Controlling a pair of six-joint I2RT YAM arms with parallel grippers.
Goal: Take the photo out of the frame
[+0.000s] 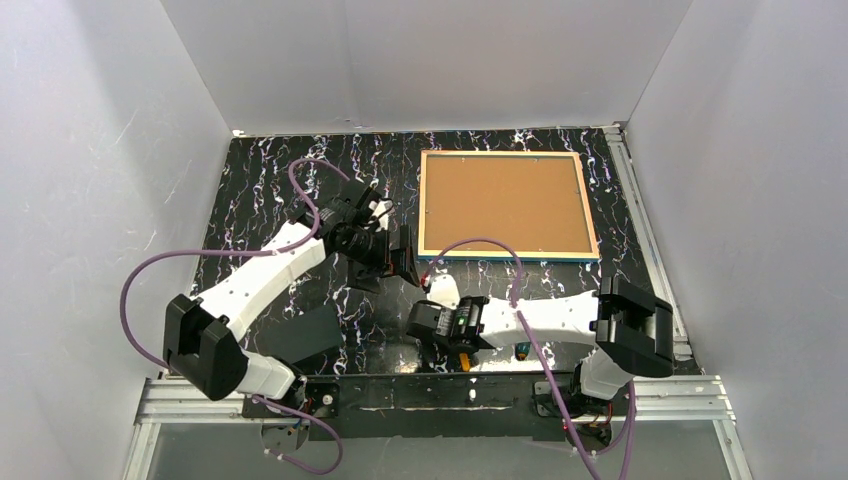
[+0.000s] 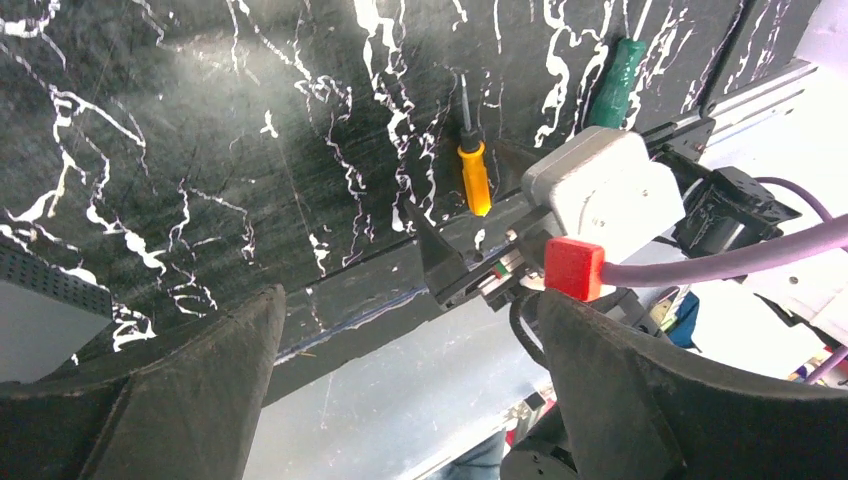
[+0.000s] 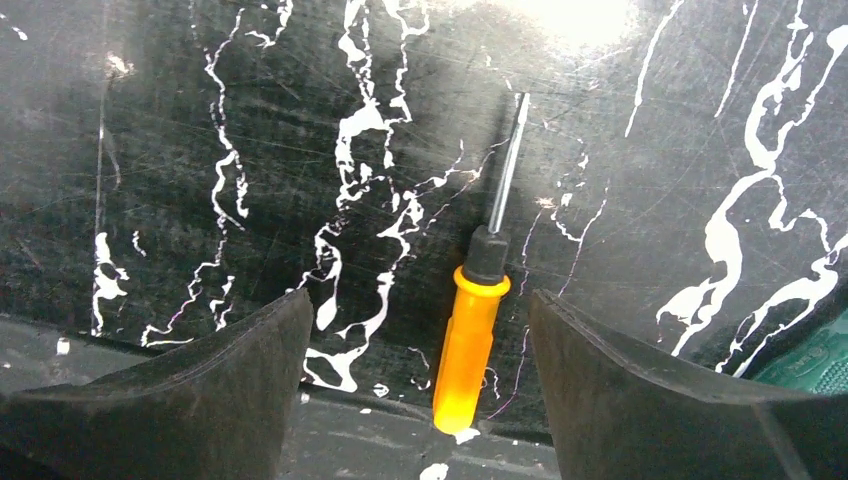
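I am a pair of white arms at the near edge of a black table (image 1: 255, 205) veined with white, like marble, boxed in by plain white walls. The frame (image 1: 422, 210) lies flat at the far right of the table, back upward, with my left gripper close by its near left corner. From above I see its light wood edging, a thin line of bright blue along its near side, and a brown backing board (image 1: 505, 203) filling it. The photo is hidden beneath that board, so none of it shows. My left arm reaches forward and bends toward the middle of the table. My left gripper (image 1: 400, 258) points back toward my bases, right beside the frame's near left corner. Its two dark fingers stand wide apart with nothing between them. My right arm stretches leftward along the near edge, and my right gripper (image 1: 422, 322) hangs low over the table near my bases. Its jaws are also spread wide and hold nothing. An orange-handled screwdriver (image 3: 468, 345) lies flat on the table below it. In the right wrist view it shows in the gap between the two fingers, nearer the right-hand one, with its metal shaft pointing away from the camera, and neither finger touches it. Just beside it, toward the right arm's base, lies a green-handled tool (image 2: 618, 80), only partly in view. Purple cables (image 1: 135, 290) loop from both arms.
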